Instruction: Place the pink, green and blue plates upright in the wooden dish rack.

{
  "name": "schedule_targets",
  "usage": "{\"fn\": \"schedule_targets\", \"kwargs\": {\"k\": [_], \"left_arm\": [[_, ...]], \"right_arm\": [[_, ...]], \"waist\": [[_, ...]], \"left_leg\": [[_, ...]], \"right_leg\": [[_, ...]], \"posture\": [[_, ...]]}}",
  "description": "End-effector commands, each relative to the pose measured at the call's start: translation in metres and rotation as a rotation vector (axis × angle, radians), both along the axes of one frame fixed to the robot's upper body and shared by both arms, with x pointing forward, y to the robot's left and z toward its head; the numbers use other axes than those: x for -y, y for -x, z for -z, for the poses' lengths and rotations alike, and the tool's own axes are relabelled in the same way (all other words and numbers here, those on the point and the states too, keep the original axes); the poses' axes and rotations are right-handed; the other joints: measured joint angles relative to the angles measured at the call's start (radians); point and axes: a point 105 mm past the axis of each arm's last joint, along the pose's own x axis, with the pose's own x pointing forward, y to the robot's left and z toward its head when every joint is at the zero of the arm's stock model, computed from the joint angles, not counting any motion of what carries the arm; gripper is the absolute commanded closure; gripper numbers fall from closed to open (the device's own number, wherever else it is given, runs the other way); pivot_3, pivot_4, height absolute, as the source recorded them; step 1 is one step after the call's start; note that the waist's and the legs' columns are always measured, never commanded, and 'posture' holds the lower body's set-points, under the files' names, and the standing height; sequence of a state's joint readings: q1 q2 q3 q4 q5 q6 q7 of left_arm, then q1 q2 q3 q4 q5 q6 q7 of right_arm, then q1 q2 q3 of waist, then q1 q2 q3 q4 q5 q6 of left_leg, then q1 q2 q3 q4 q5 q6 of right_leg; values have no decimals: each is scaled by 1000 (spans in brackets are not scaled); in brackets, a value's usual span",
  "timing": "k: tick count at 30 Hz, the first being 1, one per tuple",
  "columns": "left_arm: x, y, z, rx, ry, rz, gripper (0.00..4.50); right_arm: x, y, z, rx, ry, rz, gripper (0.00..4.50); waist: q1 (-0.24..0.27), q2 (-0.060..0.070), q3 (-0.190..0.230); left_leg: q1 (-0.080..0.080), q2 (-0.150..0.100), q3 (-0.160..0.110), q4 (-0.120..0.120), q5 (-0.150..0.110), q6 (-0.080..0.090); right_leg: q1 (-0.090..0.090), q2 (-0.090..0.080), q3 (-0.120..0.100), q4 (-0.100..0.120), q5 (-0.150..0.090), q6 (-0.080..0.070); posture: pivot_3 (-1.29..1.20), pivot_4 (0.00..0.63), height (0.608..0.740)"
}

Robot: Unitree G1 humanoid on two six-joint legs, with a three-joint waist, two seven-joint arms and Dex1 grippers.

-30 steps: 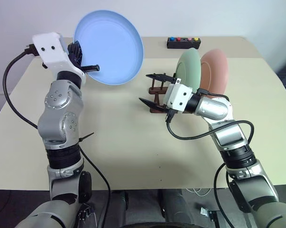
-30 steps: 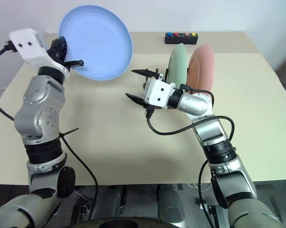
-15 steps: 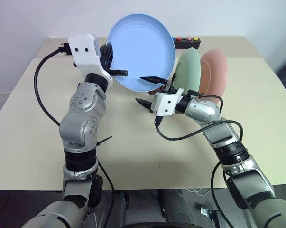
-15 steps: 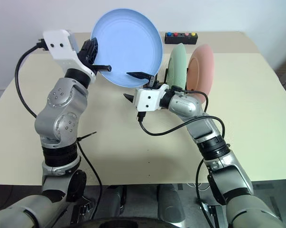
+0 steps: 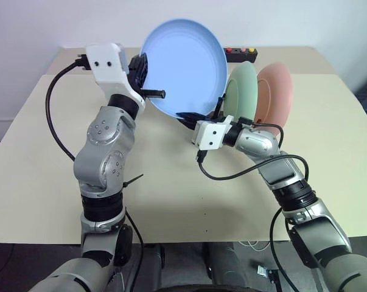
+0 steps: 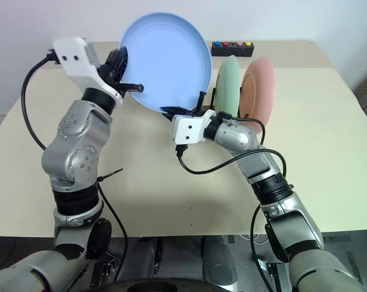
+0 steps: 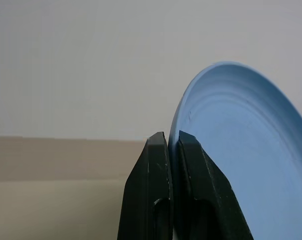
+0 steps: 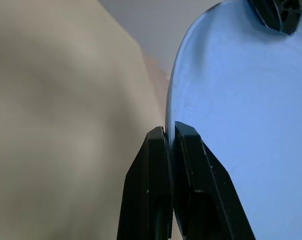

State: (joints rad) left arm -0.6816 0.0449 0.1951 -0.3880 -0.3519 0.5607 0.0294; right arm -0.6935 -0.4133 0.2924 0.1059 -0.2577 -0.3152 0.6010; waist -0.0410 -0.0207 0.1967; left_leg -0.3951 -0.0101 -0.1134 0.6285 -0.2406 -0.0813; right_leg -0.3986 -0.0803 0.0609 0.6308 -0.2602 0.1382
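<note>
Two of my grippers clamp the blue plate (image 5: 184,64) at once: the right gripper (image 5: 184,116) on its lower rim, the left gripper (image 5: 151,93) on its side rim. I judge this a handover, so my left should let go only once my right holds firm. Beyond, the green plate (image 5: 242,91) and pink plate (image 5: 274,91) stand upright in the wooden dish rack (image 6: 206,109); open table (image 5: 37,152) lies to the left.
</note>
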Motion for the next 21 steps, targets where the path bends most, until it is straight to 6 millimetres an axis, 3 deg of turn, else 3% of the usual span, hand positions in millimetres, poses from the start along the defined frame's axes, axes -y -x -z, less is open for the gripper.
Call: {"fn": "schedule_targets", "kwargs": {"k": [1, 3, 4, 6, 9, 13, 16, 18, 21], "left_arm": [[-55, 22, -44, 230, 148, -184, 2933], [-66, 22, -44, 237, 128, -247, 1887], [-85, 21, -41, 227, 103, -338, 1431], [-120, 20, -33, 189, 46, -507, 1431], [-133, 14, -12, 112, 5, -533, 1431], [-130, 4, 15, 13, 2, -486, 1431], [-108, -13, 73, -204, -120, -383, 1431], [-93, -16, 98, -276, -157, -315, 1431], [-76, -14, 113, -294, -163, -239, 1431]], "right_arm": [[1, 4, -24, 48, -95, -18, 4500], [1, 6, -31, 38, -145, -29, 4500], [-1, 8, -42, 16, -230, -52, 4500], [-3, 15, -64, -30, -384, -109, 4500], [0, 24, -92, -169, -620, -213, 4500], [6, 28, -108, -327, -788, -295, 4500], [14, 30, -117, -565, -981, -416, 4500], [17, 28, -116, -670, -1044, -443, 4500], [23, 22, -108, -787, -1110, -421, 4500]], "waist": [[-2, 0, 0], [-2, 0, 0], [-1, 0, 0], [-3, 0, 0], [-3, 1, 0], [14, 0, 0], [22, 1, -1], [22, 2, -1], [21, 2, -1]], "left_leg": [[0, 0, 0, 0, 0, 0], [0, 0, 0, 0, 0, 0], [0, 0, 0, 0, 0, 0], [0, 0, 0, 0, 0, 0], [1, 0, 0, -1, 0, 0], [-1, 0, -2, 1, 0, 0], [1, 0, -3, 1, 0, 0], [1, 0, -3, 0, 0, 0], [0, 0, -3, 0, 0, 0]], "right_leg": [[0, 0, 0, 0, 0, 0], [0, 0, 0, 0, 0, 0], [0, 0, 0, 0, 0, 0], [1, 0, 0, 0, 0, 0], [0, 1, 0, 1, 0, 0], [1, 0, -2, 1, 0, 0], [2, 0, -2, 2, 0, 0], [2, 0, -2, 2, 0, -1], [1, 0, -2, 2, 0, -1]], "posture": [[0, 150, 734], [0, 150, 734], [0, 150, 734], [0, 150, 734], [0, 150, 734], [0, 150, 734], [0, 150, 734], [0, 150, 734], [0, 150, 734]]}}
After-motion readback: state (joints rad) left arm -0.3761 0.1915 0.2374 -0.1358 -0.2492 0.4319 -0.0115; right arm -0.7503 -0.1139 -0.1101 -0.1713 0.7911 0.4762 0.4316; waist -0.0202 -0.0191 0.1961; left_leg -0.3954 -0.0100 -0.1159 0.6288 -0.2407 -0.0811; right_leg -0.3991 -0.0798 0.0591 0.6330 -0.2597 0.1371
